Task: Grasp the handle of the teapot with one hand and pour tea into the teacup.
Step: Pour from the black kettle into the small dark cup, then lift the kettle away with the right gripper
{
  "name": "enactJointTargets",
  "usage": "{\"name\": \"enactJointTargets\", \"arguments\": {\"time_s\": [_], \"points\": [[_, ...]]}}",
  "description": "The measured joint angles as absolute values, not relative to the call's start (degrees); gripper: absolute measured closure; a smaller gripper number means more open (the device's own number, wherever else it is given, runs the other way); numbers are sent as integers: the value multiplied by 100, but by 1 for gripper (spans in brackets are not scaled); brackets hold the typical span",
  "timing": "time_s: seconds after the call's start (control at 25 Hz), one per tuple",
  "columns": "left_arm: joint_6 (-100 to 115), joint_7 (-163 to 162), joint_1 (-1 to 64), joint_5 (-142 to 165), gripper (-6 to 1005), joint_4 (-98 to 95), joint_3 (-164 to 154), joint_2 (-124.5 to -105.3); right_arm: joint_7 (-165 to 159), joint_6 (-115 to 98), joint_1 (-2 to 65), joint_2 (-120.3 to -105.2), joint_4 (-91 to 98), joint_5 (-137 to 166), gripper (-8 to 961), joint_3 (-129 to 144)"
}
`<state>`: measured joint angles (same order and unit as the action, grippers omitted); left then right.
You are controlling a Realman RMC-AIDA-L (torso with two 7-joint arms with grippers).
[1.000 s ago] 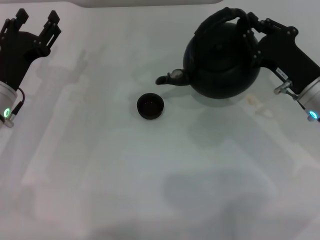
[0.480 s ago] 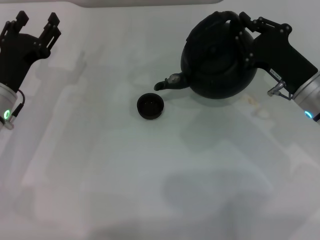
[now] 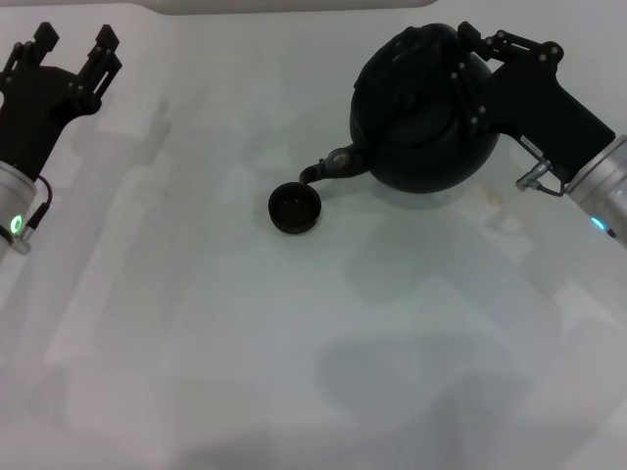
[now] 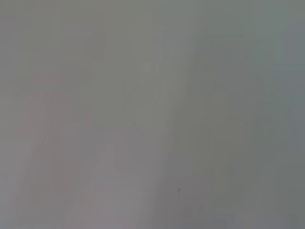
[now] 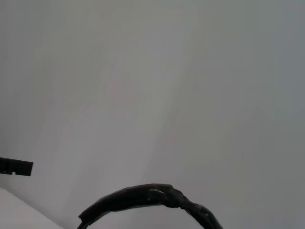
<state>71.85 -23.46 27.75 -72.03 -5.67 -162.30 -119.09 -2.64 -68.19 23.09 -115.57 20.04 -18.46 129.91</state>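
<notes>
The large black teapot (image 3: 416, 117) hangs over the table at the back right, tipped to the left. Its spout (image 3: 328, 168) points down, with the tip just above and to the right of the small black teacup (image 3: 295, 208). My right gripper (image 3: 470, 76) is shut on the handle at the teapot's upper right side. The right wrist view shows the ribbed arc of the handle (image 5: 147, 198). No stream of tea shows between spout and cup, and the cup's inside looks dark. My left gripper (image 3: 69, 57) stays parked at the far left, open and holding nothing.
The white table (image 3: 294, 343) spreads out in front of the cup. A faint stain (image 3: 495, 201) marks the surface to the right of the teapot. The left wrist view shows only a plain grey surface.
The right gripper has tipped the teapot further to the left. The spout has dropped and moved closer to the teacup. Cup and left arm have not moved.
</notes>
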Motion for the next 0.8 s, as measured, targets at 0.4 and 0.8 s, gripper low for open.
{"name": "enactJointTargets", "arguments": {"time_s": [0.4, 0.8], "points": [[7180, -2347, 2777, -7203, 222, -563, -16236, -11909, -42, -6816, 2317, -11565, 2008, -1845, 788, 13008], [7172, -2347, 2778, -7220, 222, -562, -16233, -11909, 310, -6824, 2328, -11575, 2109, -1854, 788, 12992]]}}
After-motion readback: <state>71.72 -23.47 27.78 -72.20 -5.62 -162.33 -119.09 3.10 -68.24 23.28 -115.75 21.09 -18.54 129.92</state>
